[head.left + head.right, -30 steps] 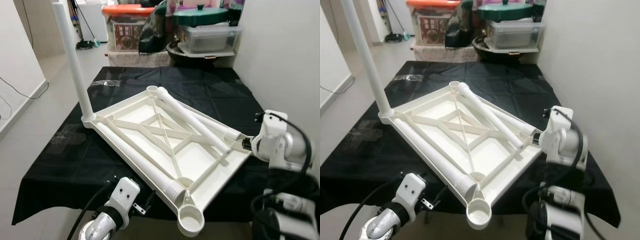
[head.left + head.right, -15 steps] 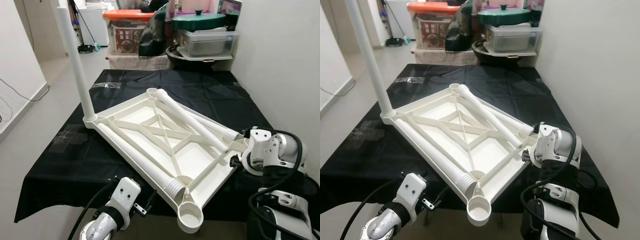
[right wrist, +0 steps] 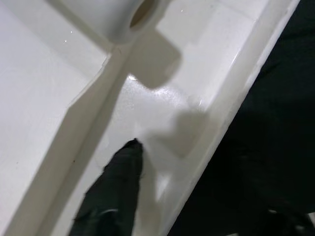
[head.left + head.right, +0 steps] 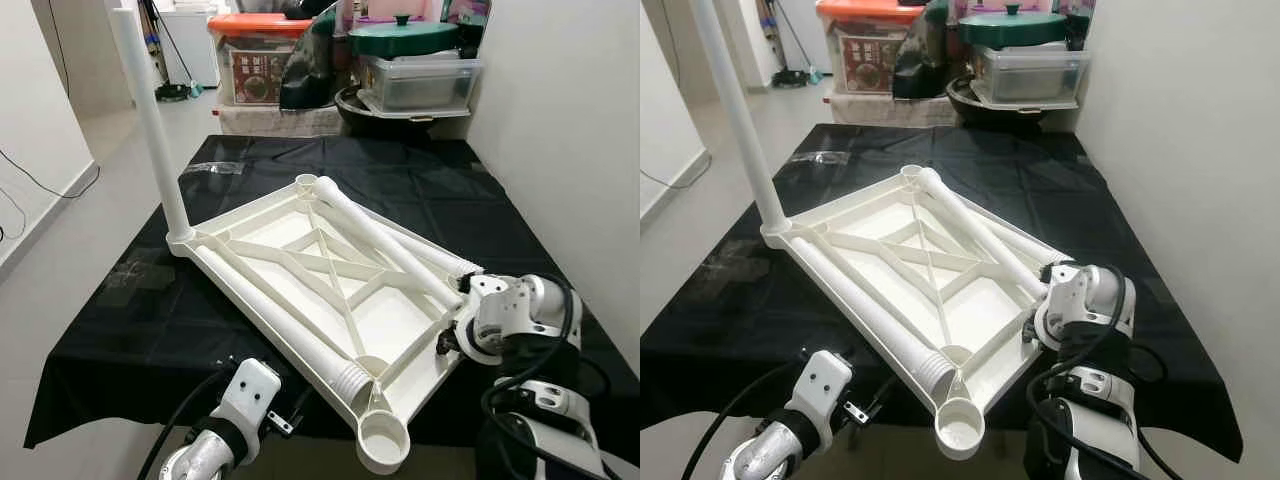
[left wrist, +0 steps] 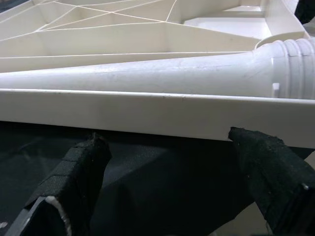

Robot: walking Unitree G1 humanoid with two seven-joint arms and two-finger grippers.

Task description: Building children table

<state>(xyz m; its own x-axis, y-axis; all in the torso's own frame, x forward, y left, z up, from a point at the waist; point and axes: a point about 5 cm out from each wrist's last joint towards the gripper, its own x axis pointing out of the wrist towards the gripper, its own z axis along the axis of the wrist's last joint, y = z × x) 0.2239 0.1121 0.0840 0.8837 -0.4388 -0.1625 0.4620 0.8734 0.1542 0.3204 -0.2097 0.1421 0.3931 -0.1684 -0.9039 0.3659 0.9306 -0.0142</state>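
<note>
A black cloth covers the work surface in a cluttered room, storage bins stacked behind it. On the cloth lies the white tabletop, underside up, ribs showing. One leg stands screwed into its far left corner; three loose legs lie on the underside.

The left gripper hovers just short of the near rim, its fingers spread wide with the rim just beyond their tips. The right gripper sits at the right rim: one finger rests inside the tray, the rim running between the two; whether it is clenched I cannot tell.

Moulded plastic like this is probably light, stiff and rather slick. The rim, or a leg's threaded end, looks the best hold.
</note>
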